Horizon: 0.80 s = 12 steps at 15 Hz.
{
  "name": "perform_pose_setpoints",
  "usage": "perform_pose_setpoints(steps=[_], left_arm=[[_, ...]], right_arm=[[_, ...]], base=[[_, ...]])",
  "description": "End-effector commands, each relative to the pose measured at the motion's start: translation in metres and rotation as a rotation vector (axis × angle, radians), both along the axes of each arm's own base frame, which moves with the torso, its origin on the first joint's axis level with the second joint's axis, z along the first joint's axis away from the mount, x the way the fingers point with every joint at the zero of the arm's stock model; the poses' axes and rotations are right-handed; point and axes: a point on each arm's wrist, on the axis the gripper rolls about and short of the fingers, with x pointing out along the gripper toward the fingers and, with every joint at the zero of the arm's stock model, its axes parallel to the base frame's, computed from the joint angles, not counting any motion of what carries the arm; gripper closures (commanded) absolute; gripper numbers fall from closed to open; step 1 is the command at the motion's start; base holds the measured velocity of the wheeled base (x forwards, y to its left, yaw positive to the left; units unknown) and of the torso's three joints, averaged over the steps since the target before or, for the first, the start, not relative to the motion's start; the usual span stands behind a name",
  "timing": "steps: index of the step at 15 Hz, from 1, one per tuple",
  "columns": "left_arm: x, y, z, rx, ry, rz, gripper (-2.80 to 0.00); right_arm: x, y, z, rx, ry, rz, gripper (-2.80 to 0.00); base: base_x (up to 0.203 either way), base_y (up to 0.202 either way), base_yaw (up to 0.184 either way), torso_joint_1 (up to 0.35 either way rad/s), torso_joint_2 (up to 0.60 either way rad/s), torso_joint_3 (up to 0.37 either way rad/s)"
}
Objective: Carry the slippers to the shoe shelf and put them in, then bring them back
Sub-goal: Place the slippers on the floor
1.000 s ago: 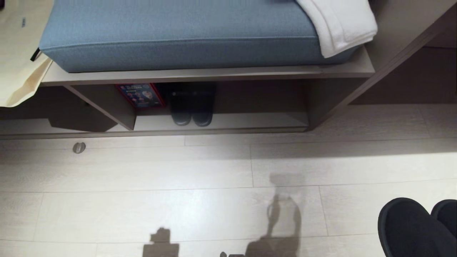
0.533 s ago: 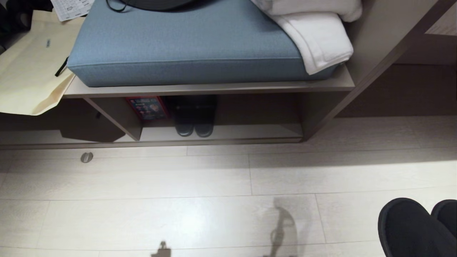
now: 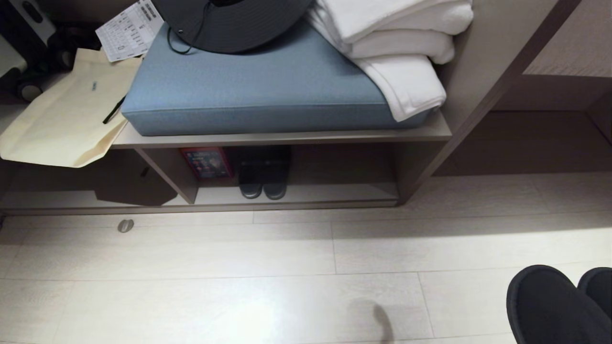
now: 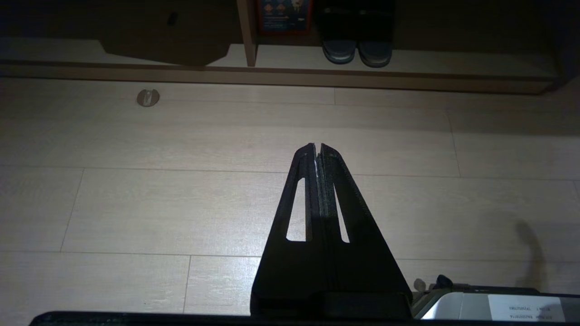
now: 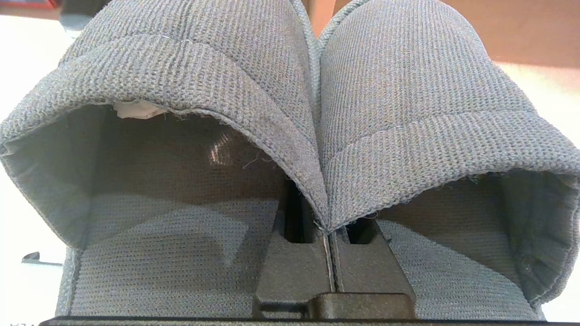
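Note:
The slippers (image 5: 290, 90) are a grey-blue ribbed fabric pair held side by side. My right gripper (image 5: 328, 253) is shut on the inner edges of their two bands, pinched together. Their rounded toes (image 3: 550, 306) show at the head view's bottom right, above the floor. The shoe shelf (image 3: 311, 193) is a low beige open cubby under a bench, across the floor ahead, with an upright divider (image 3: 172, 174). My left gripper (image 4: 317, 147) is shut and empty, pointing over the floor towards the shelf's floor board (image 4: 453, 59).
A shiny black pair of sandals (image 3: 263, 184) and a red box (image 3: 206, 162) stand in the shelf beside the divider. A blue cushion (image 3: 258, 91), white towels (image 3: 397, 48) and a dark hat (image 3: 229, 24) lie on the bench. A cream bag (image 3: 62, 119) hangs at its left, above a round floor fitting (image 3: 125, 225).
The head camera has tilted up: the bench and shelf sit lower in the picture, and the hat and stacked towels have come into view. The slippers stay at the same corner.

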Motion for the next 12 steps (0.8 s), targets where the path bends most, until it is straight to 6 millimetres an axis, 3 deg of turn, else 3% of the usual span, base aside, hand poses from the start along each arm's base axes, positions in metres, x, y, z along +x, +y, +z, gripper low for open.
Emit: perform_pose_setpoints(steps=[1,12], left_arm=[[0.0,0.0,0.0001,-0.001,-0.001,0.0,0.0],[0.0,0.0,0.0,-0.001,0.0,0.0,0.0]], right_arm=[[0.0001,0.0,0.0001,-0.001,0.001,0.0,0.0],[0.0002,0.0,0.0001,-0.001,0.002,0.001,0.0]], base=[[0.0,0.0,0.0,0.002,0.0,0.204],[0.0,0.0,0.0,0.001,0.0,0.204]])
